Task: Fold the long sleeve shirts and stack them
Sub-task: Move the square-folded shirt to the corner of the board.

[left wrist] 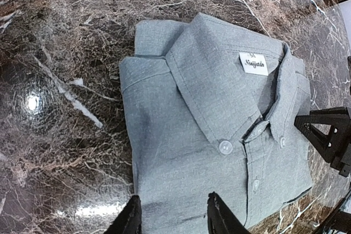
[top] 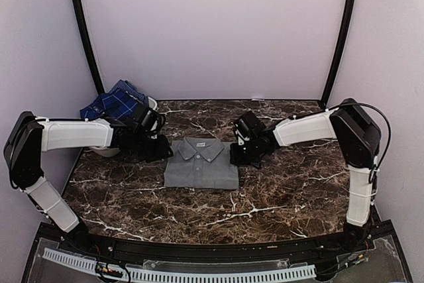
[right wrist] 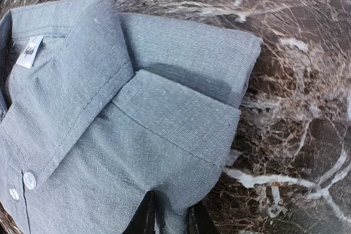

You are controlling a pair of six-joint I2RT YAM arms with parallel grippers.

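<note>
Surface: one dark brown marble-patterned table, with pale lilac walls behind and two black poles in the back corners.
Left gripper: released; its two fingertips stand apart at the bottom of the wrist view, over the near edge of the grey shirt.
Right gripper: two fingers drawn close together at the bottom of its wrist view, with a strip of grey cloth showing in the gap; whether it pinches the cloth I cannot tell.
Grey shirt: one, folded into a rectangle, collar toward the top of the frame, lying flat at the centre of the table between the two grippers.
Shirt details: one white neck label and three pale buttons counted in the left wrist view.
Plaid shirt: one, dark blue with thin white lines, bunched up at the upper left of the frame, sitting in the basket.
Basket: one, white, at the table's left back corner, partly hidden behind the left arm.
Arms: two, white and black, each reaching in from its side toward the grey shirt.
</note>
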